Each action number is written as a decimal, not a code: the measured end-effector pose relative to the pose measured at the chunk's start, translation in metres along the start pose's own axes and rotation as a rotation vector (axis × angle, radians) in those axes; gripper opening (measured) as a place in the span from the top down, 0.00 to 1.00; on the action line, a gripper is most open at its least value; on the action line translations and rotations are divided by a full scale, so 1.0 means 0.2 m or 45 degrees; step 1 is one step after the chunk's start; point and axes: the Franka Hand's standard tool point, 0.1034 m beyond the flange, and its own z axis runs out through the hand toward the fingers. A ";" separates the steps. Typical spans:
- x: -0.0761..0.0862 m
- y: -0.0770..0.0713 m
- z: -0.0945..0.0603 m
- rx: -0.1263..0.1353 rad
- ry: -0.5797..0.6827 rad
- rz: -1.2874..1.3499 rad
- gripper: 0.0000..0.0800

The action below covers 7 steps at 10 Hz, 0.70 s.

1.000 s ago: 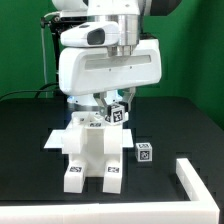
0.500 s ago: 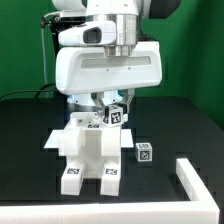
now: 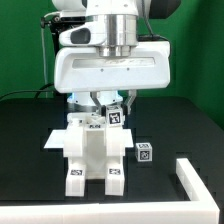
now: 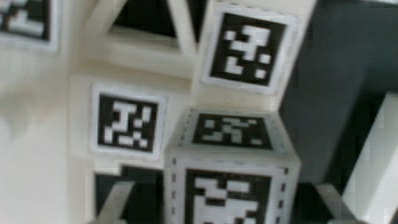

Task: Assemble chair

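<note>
From where I stand, the big white gripper (image 3: 110, 104) hangs straight over the middle of the black table (image 3: 30, 150). The chair (image 3: 88, 150) sits directly beneath it, at 6 o'clock from the hand in the exterior view. The chair lies on its front with two chunky legs pointing toward the camera, and each foot shows a black-and-white tag toward the camera.

The fingers reach down to the chair's top edge. There a short tagged bar (image 3: 115, 116) sits at the chair's 1 o'clock corner, touching the rest of the white frame. The jaws stand narrow and appear closed on this bar, which lies right between them just under the hand's broad body.

Up close in the wrist view, the same bar (image 4: 231, 150) fills the centre. It has one tag on its upper face and another on the face below. More tagged white bars of the chair stand tight beside and behind it.

A small tagged block (image 3: 145, 152) lies loose on the table at 3 o'clock from the chair, near it but apart. A low white wall (image 3: 195, 178) bends around the table's corner at about 4 o'clock, well apart from the hand
</note>
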 end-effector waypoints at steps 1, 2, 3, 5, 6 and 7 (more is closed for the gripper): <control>0.00 0.00 0.00 0.010 0.000 0.157 0.64; 0.00 0.00 0.00 0.011 0.000 0.313 0.64; 0.00 0.00 0.00 0.015 -0.001 0.455 0.64; 0.00 -0.01 0.00 0.033 -0.002 0.762 0.64; 0.01 -0.02 0.01 0.033 -0.003 0.880 0.64; 0.01 -0.04 0.01 0.033 -0.003 0.979 0.64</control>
